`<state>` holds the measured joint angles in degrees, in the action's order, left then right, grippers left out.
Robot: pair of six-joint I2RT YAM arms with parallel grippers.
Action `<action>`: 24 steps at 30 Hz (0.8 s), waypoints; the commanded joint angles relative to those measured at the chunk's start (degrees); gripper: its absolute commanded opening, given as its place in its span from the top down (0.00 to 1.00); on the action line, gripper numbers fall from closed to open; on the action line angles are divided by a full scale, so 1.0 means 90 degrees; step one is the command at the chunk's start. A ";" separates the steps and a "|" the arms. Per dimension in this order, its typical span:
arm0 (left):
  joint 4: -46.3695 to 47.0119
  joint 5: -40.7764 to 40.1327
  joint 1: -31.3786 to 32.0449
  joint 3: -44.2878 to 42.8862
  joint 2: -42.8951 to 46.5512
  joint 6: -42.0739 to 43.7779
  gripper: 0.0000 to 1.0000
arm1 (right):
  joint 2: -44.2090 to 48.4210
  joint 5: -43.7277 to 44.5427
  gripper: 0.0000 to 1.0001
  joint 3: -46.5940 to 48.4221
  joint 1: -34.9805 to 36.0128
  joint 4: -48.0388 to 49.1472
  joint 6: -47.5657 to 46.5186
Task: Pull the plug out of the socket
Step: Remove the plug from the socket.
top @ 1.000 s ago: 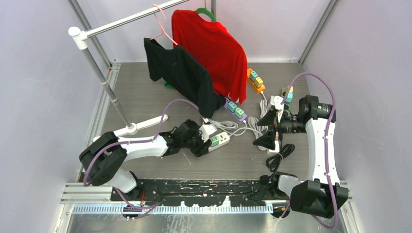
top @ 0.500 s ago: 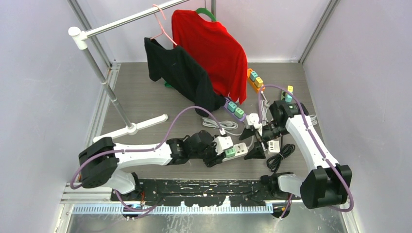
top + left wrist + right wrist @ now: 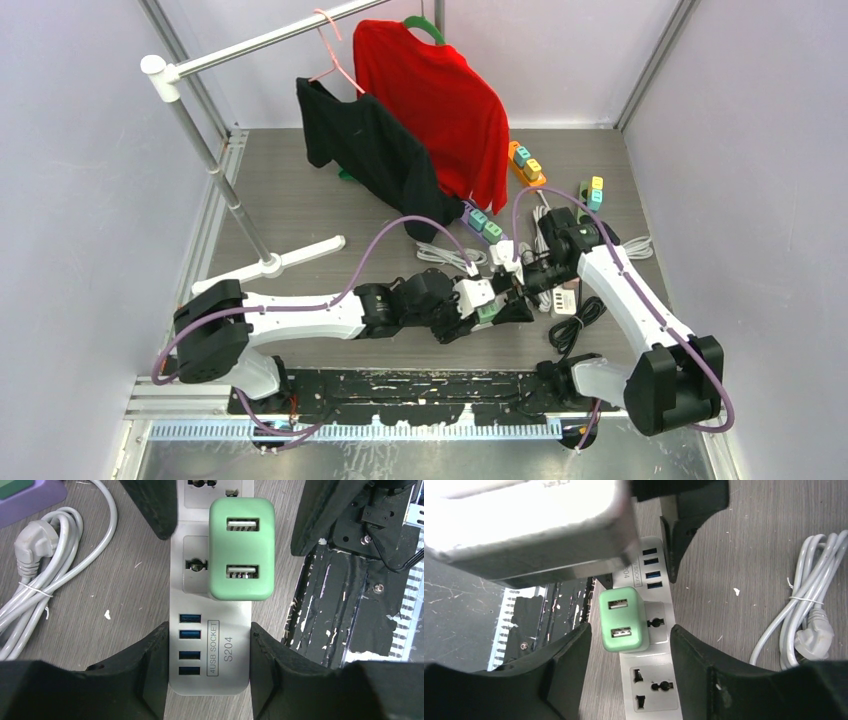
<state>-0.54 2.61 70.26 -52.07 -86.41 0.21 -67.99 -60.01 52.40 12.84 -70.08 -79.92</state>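
The left end effector [image 3: 207, 635] clamped the white power strip [image 3: 210, 690] by its end, anchoring it against the pull. The right end effector [image 3: 629, 632] straddled the green USB charger [image 3: 621, 620], jaws apart, not yet gripping.

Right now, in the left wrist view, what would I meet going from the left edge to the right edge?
The coiled white cable → blue USB ports on the white power strip → green plug → black base plate.
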 commanded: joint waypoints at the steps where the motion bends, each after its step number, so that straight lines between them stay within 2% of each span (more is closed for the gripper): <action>1: 0.0525 0.0288 0.0094 -0.0319 0.0115 -0.0140 1.00 | 0.0203 -0.0054 0.39 -0.0059 0.0170 -0.0306 -0.0710; 7: 0.0700 0.0535 0.0085 -0.0219 0.0216 -0.0350 1.00 | 0.0201 -0.0073 0.54 -0.0055 0.0351 -0.0432 -0.0949; 13: 0.0994 0.0860 -0.0051 -0.0077 0.0272 -0.0856 1.00 | 0.0181 -0.0093 0.83 0.0033 0.0464 -0.0445 -0.0874; 15: 0.1150 0.0938 -0.0132 0.0020 0.0327 -0.1089 1.00 | 0.0189 -0.0145 0.90 0.0046 0.0467 -0.0350 -0.0602; 17: 0.1258 0.0912 -0.0175 0.0124 0.0383 -0.1272 0.96 | 0.0209 -0.0184 0.95 0.0039 0.0460 0.0033 0.0096; 18: 0.1290 0.0865 -0.0188 0.0173 0.0412 -0.1357 0.86 | 0.0223 -0.0206 0.96 0.0023 0.0419 0.0187 0.0359; 21: 0.1474 0.0629 -0.0199 0.0387 0.0540 -0.1662 0.45 | 0.0270 -0.0213 0.99 -0.0065 0.0292 0.0386 0.0618; 22: 0.1613 0.0483 -0.0199 0.0518 0.0587 -0.1843 0.35 | 0.0282 -0.0195 0.99 -0.0082 0.0269 0.0423 0.0672; 24: 0.1900 0.0335 -0.0199 0.0777 0.0709 -0.2066 0.23 | 0.0300 -0.0169 0.99 -0.0125 0.0251 0.0472 0.0730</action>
<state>5.67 7.53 68.82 -47.70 -84.44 -11.81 -67.22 -59.79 51.44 15.86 -68.36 -78.00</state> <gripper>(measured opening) 0.678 0.380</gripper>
